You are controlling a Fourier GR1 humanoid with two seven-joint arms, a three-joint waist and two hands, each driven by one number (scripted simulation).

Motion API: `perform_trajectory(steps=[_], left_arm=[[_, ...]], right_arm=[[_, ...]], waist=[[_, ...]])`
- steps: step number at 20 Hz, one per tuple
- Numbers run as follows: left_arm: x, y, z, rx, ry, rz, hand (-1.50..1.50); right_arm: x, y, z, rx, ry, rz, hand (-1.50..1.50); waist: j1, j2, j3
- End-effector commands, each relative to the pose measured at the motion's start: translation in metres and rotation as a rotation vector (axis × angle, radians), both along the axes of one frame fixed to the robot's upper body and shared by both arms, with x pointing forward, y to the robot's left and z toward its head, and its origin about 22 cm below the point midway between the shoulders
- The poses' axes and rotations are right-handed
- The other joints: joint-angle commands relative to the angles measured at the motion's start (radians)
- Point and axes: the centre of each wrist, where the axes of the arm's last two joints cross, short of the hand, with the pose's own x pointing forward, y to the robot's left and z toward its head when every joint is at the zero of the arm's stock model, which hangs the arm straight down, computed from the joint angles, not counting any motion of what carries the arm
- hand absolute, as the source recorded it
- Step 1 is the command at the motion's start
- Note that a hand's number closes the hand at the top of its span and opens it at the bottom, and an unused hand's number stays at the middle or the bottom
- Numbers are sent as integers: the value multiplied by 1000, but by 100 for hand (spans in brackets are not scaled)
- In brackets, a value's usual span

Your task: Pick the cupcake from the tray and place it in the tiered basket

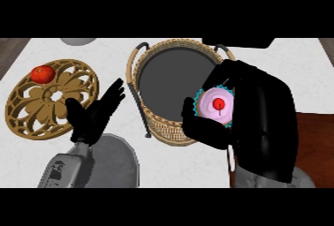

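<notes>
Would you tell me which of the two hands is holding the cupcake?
The right hand, curled round the pink cupcake; the left hand stands open and empty.

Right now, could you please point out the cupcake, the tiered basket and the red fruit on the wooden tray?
cupcake [211, 108], head view, on its pink frosting.
tiered basket [176, 43], head view, on the far woven rim.
red fruit [42, 74], head view, on the middle of its skin.

Woven wicker basket [158, 128], marbled counter [287, 62]
</notes>
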Motion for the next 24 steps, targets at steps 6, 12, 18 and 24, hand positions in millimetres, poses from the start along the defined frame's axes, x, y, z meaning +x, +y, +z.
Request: perform_trajectory(steps=[6, 12, 18, 24], left_arm=[[8, -5, 7, -2, -13, -2, 0], [-1, 5, -9, -1, 8, 8, 0], [2, -2, 14, -8, 23, 18, 0], [2, 18, 4, 2, 20, 55, 0]], right_arm=[[72, 29, 15, 389, 57, 64, -150], [104, 71, 8, 420, -31, 178, -150], [128, 88, 20, 442, -217, 151, -150], [130, 70, 31, 631, -249, -8, -150]], waist=[[7, 0, 3], [-10, -6, 2], [-23, -12, 2], [-68, -23, 3]])
